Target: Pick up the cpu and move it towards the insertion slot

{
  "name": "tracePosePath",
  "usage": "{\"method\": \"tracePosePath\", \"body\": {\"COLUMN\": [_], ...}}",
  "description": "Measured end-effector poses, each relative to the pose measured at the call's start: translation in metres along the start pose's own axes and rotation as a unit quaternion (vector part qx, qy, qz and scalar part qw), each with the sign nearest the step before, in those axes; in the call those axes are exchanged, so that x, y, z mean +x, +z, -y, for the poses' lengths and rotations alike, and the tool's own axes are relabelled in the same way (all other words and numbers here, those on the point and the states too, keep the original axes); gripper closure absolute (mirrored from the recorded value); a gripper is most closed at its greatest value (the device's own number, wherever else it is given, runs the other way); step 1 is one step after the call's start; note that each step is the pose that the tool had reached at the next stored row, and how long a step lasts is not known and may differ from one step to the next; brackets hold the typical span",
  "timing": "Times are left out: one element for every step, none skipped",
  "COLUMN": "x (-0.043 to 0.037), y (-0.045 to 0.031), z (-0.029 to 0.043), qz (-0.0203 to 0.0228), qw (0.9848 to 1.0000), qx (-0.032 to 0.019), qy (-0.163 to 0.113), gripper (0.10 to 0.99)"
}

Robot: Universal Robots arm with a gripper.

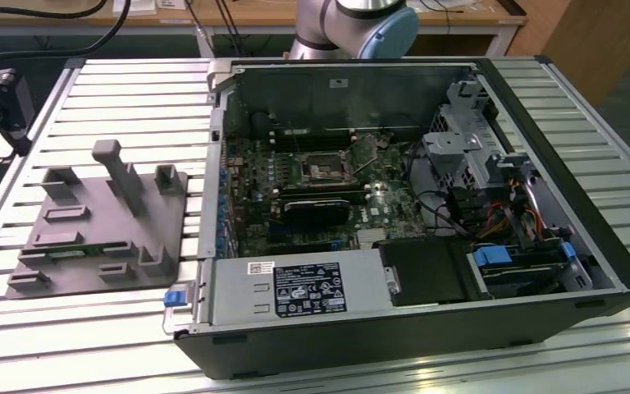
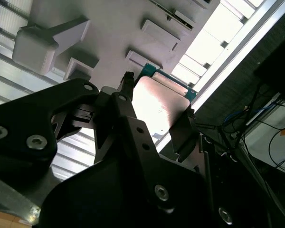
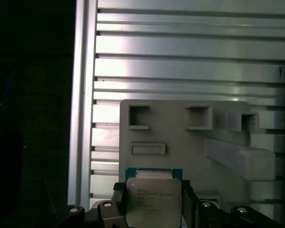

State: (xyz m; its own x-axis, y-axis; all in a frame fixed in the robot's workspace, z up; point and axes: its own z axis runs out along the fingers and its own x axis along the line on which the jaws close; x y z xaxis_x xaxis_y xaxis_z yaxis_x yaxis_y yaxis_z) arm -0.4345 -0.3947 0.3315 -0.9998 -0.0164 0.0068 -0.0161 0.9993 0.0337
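In the exterior view, an open computer case (image 1: 403,336) is lying on the slatted metal table (image 1: 129,90), taking up its middle and the exterior view's right side. The grey fixture (image 1: 96,230) is sitting near the table's edge on the exterior view's left. The insertion slot (image 1: 324,170) is showing on the motherboard (image 1: 252,234) inside the case, well apart from the fixture, and the arm's base (image 1: 359,20) is rising beyond the table's far edge. In the second wrist view, the gripper (image 2: 156,107) is pinching the cpu (image 2: 161,92) between two black fingers (image 2: 126,107), one pressing each opposite side, with the fixture (image 2: 109,28) lying beyond it. In the first wrist view, the gripper (image 3: 154,209) is clamping the cpu (image 3: 154,194) the same way, with the chip's silver top facing the camera over the fixture's (image 3: 180,142) edge.
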Motion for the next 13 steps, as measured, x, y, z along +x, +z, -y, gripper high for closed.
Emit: {"method": "tracePosePath", "body": {"x": [0.0000, 0.0001, 0.0000, 0.0000, 0.0000, 0.0000, 0.0000, 0.0001, 0.0001, 0.0001, 0.0001, 0.0001, 0.0001], "y": [-0.0006, -0.0012, -0.0018, -0.0025, -0.0034, -0.0046, -0.0058, -0.0072, -0.0087, -0.0105, -0.0119, -0.0133, -0.0147], "z": [0.0000, -0.0001, -0.0001, -0.0001, -0.0001, -0.0002, -0.0002, -0.0003, -0.0003, -0.0004, -0.0004, -0.0005, -0.0005], "qz": [0.0000, 0.0000, 0.0000, 0.0000, 0.0000, 0.0000, 0.0000, 0.0000, 0.0000, 0.0000, 0.0000, 0.0000, 0.0000], "qw": [1.0000, 1.0000, 1.0000, 1.0000, 1.0000, 1.0000, 1.0000, 1.0000, 1.0000, 1.0000, 1.0000, 1.0000, 1.0000], "qx": [0.0000, 0.0000, 0.0000, 0.0000, 0.0000, 0.0001, 0.0000, 0.0000, 0.0000, 0.0000, 0.0000, 0.0000, 0.0000], "qy": [0.000, 0.000, 0.000, 0.000, 0.000, 0.000, 0.000, 0.000, 0.000, 0.000, 0.000, 0.000, 0.000], "gripper": [0.541, 0.541, 0.541, 0.541, 0.541, 0.541, 0.541, 0.541, 0.541, 0.541, 0.541, 0.541, 0.541]}}
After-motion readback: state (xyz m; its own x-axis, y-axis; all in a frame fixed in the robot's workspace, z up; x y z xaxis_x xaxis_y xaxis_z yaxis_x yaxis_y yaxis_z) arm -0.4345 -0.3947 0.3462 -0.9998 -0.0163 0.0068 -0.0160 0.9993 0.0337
